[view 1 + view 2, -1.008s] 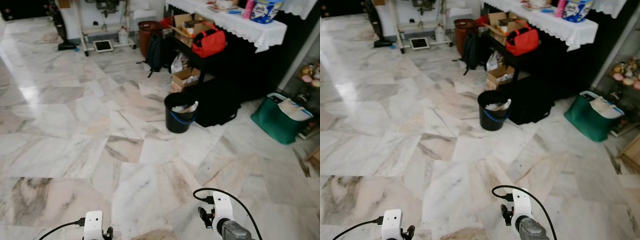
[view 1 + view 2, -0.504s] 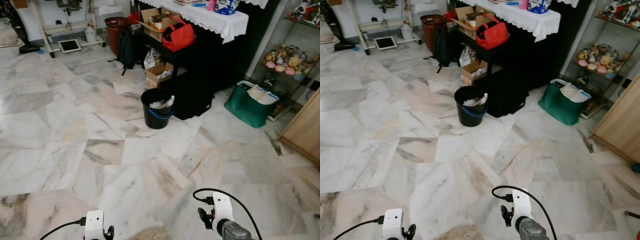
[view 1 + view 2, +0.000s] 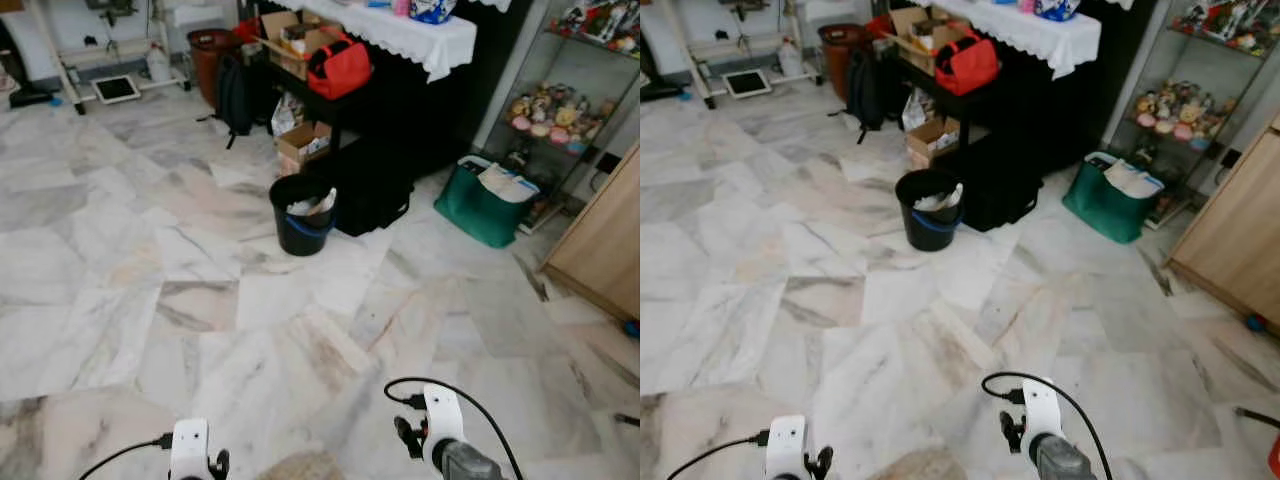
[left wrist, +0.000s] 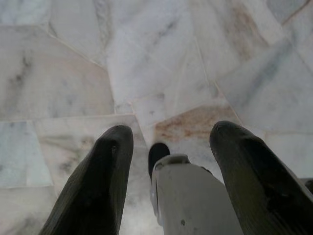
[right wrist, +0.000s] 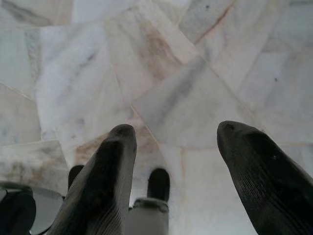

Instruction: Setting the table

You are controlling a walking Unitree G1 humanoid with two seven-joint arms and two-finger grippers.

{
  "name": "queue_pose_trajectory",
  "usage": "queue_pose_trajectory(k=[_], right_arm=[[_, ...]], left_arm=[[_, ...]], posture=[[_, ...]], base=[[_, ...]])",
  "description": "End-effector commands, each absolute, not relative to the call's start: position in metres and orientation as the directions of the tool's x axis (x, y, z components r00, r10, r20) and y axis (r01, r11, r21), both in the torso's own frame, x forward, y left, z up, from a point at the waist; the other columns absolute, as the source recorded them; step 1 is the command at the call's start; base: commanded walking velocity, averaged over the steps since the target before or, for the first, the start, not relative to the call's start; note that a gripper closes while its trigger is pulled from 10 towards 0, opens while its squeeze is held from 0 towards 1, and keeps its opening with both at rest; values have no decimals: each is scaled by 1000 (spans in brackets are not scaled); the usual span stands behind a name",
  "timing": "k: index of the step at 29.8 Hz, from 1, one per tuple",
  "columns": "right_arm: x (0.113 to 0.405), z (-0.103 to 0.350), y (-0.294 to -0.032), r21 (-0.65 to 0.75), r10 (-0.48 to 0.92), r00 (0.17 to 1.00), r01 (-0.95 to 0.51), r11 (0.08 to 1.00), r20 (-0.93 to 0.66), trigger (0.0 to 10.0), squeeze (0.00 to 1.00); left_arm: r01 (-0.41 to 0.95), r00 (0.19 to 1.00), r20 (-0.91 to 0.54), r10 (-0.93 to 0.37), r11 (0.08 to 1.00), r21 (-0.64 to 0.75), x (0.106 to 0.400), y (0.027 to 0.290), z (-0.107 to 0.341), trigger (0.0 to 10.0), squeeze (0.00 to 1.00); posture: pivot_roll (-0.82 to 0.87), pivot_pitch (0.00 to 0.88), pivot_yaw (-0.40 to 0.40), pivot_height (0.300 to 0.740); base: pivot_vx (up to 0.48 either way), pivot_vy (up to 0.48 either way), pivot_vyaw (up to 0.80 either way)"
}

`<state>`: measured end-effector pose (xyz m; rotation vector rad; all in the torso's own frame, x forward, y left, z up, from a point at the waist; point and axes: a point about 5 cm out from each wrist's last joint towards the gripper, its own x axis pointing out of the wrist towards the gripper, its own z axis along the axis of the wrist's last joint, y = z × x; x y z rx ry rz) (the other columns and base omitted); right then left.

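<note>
A table with a white lace cloth stands at the back of the room, with a blue-and-white pack on top. Both arms hang low at the bottom edge, the left wrist and the right wrist over marble floor. In the left wrist view my left gripper is open, with nothing between its fingers and floor tiles beneath. My right gripper is open as well and holds nothing.
A black bucket stands on the floor ahead, beside a dark cloth-covered stand. A red bag, cardboard boxes and a black backpack crowd the table's left end. A green bag and a wooden cabinet are at right.
The whole view has swung to the right, so the bucket and table slid left and the wooden cabinet came into view. Both arms hang as before.
</note>
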<state>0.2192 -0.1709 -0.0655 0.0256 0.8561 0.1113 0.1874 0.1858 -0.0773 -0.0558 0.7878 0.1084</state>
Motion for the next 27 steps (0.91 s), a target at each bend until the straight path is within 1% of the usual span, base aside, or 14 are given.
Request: queue_pose_trajectory(k=[1, 2, 4, 8, 13, 18, 22, 27], right_arm=[[223, -63, -174, 68, 85, 672, -52, 996, -736, 10000, 0], [226, -61, -178, 65, 63, 688, -24, 998, -722, 10000, 0], [225, -60, -182, 64, 48, 695, -3, 998, -717, 10000, 0], [220, -62, -189, 59, 19, 696, 34, 998, -718, 10000, 0], [207, -68, -201, 46, -41, 686, 108, 993, -727, 10000, 0], [199, -71, -207, 45, -76, 681, 159, 986, -728, 10000, 0], [194, -73, -210, 45, -99, 678, 191, 981, -729, 10000, 0], [191, -74, -211, 40, -104, 671, 196, 980, -734, 10000, 0]], left_arm=[[-92, 705, -708, 49, 996, -22, 192, 180, -76, 10000, 0], [-64, 719, -694, 26, 998, -29, 201, 177, -72, 10000, 0], [-44, 730, -683, 10, 999, -32, 209, 174, -68, 10000, 0], [-24, 740, -673, -4, 999, -32, 218, 173, -63, 10000, 0], [28, 744, -667, -42, 999, -32, 225, 168, -59, 10000, 0], [71, 740, -669, -73, 997, -30, 229, 162, -57, 10000, 0], [89, 742, -664, -88, 996, -32, 235, 158, -54, 10000, 0], [88, 746, -660, -91, 995, -38, 238, 155, -53, 10000, 0]], posture=[[131, 38, -23, 715], [118, 40, -15, 715], [109, 41, -8, 715], [80, 42, 10, 715], [26, 45, 42, 715], [-14, 47, 63, 715], [-34, 45, 65, 715], [-35, 39, 56, 715]], base=[[0, 0, 0], [0, 0, 0], [0, 0, 0], [0, 0, 0], [0, 0, 0], [0, 0, 0], [0, 0, 0], [0, 0, 0]])
